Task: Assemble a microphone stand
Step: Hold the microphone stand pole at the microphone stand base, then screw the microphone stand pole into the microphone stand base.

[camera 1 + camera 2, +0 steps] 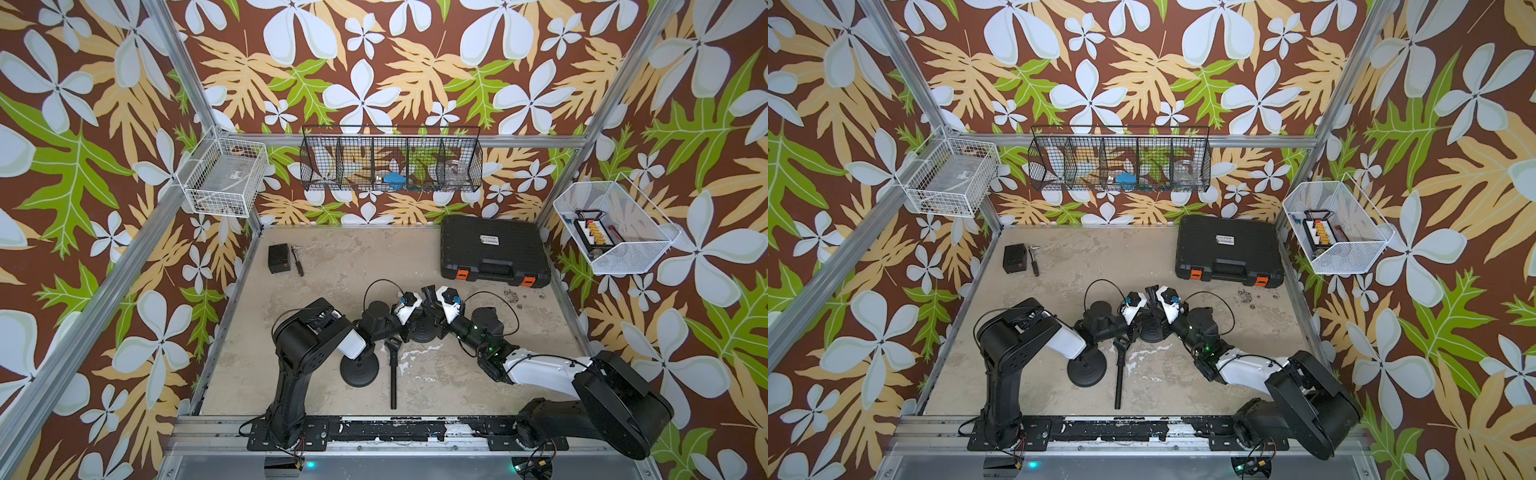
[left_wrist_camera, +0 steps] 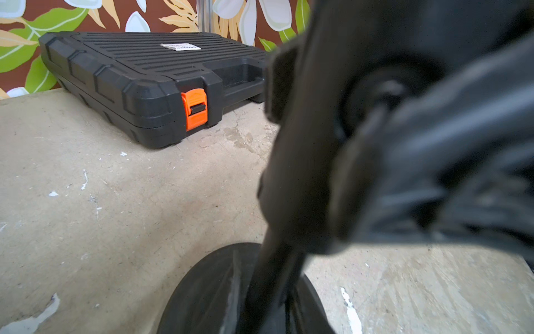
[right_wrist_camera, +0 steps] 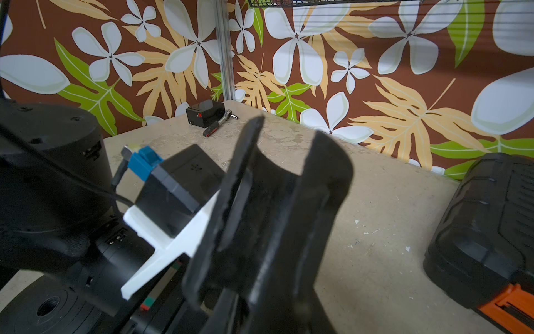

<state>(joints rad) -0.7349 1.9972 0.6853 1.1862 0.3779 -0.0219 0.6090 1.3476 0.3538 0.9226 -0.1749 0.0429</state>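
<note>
Right claw (image 1: 435, 312) clamps the pole (image 2: 268, 283), base (image 2: 202, 292) just beneath it. Left claw (image 1: 411, 325) sits opposite; its grip cannot be told.

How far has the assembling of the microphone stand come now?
Done: an upright pole with clip stands on a round base. In hand: right gripper grips that pole, left gripper beside it. To do: second base and second pole lie unjoined.
</note>
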